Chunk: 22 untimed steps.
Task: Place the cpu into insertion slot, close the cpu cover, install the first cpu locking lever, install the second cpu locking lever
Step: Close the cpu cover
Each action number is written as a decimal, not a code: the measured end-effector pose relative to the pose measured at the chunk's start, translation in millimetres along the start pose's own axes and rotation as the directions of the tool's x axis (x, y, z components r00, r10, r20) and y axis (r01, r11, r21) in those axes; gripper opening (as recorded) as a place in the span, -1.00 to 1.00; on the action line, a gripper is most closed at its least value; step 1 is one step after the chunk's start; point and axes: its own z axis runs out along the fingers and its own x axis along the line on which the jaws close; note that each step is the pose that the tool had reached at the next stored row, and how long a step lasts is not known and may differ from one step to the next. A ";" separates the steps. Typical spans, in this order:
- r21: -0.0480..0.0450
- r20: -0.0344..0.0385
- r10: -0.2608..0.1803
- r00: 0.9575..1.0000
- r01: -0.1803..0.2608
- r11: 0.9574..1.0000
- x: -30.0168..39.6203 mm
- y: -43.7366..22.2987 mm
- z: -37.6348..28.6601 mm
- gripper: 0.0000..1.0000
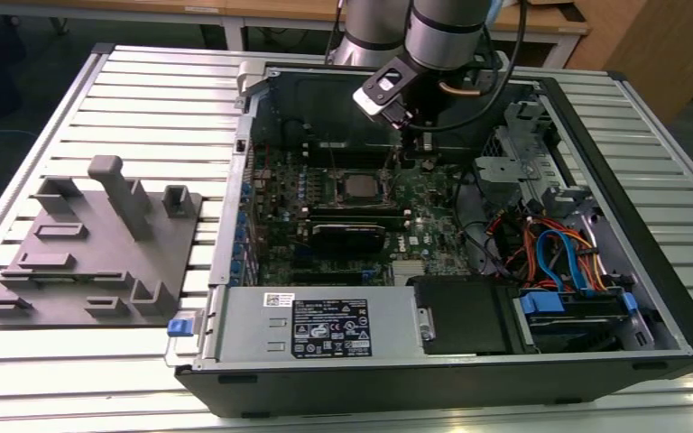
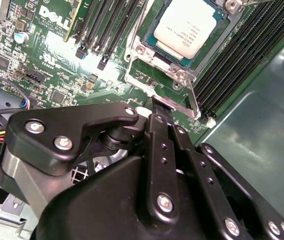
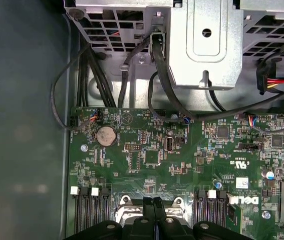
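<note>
The tool (image 2: 161,106) is reaching down into the open computer case (image 1: 671,298), its two fingers (image 2: 162,150) pressing flat together with nothing showing between them. In the second wrist view its tips are sitting at the silvery edge of the cpu cover (image 2: 157,59), close beside a thin wire lever (image 2: 196,102). The cpu (image 2: 189,26) is lying flat in the insertion slot (image 2: 221,22), framed by the cover, just beyond the tool's tips. The case is lying on a slatted surface (image 1: 142,90)
</note>
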 end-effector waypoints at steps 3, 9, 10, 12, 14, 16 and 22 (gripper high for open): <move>0.000 0.000 0.000 1.000 0.000 1.000 0.0 -0.3 0.0 -0.80; 0.000 0.000 0.000 1.000 0.000 1.000 0.0 -1.5 0.0 -0.80; 0.000 0.000 0.000 1.000 0.000 1.000 0.0 -1.6 0.0 -0.80; 0.000 0.000 0.000 1.000 0.000 1.000 0.0 -2.1 0.0 -0.80; 0.000 0.000 0.000 1.000 0.000 1.000 0.0 -2.4 0.0 -0.80; 0.000 0.000 0.000 1.000 0.000 1.000 0.0 -2.8 0.0 -0.80; 0.000 0.000 0.000 1.000 0.000 1.000 0.0 -3.8 0.0 -0.80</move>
